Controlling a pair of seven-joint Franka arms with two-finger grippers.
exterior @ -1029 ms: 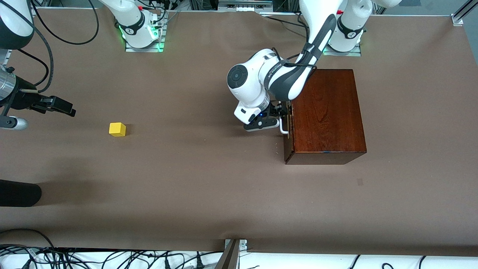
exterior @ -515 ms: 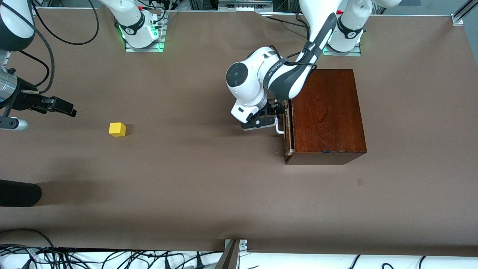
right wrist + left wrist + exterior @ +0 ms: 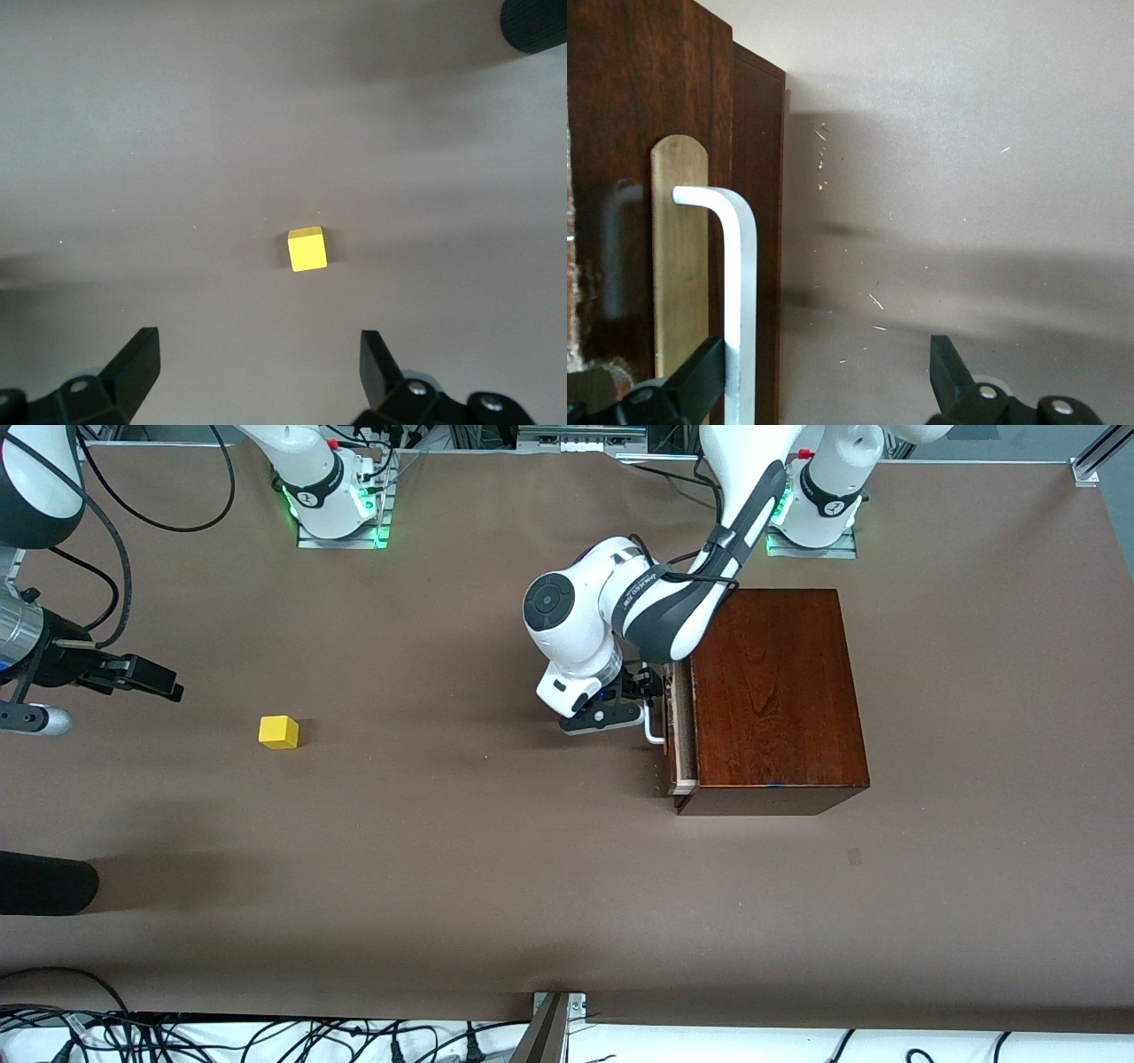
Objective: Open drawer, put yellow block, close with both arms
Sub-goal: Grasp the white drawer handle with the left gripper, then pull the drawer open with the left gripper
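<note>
The drawer [image 3: 679, 735] stands slightly out of the dark mahogany box [image 3: 771, 691], a thin strip of its pale tray showing. My left gripper [image 3: 645, 701] is at the drawer's front and open. One finger [image 3: 700, 382] is hooked between the white loop handle [image 3: 740, 292] and the brass plate [image 3: 680, 266], touching the handle; the other finger stands free over the table. The yellow block [image 3: 278, 732] lies on the table toward the right arm's end. My right gripper [image 3: 168, 684] hovers open near it, and the yellow block [image 3: 307, 249] shows ahead of its fingers [image 3: 142, 359].
A black rounded object [image 3: 44, 881] juts in at the table's edge, nearer the front camera than the block. Cables [image 3: 266, 1036] lie along the front edge. Brown table cover [image 3: 461, 841] spreads between block and box.
My left gripper has moved toward the right arm's end of the table, drawing the handle with it, and the drawer has slid out a little. The right gripper has barely shifted.
</note>
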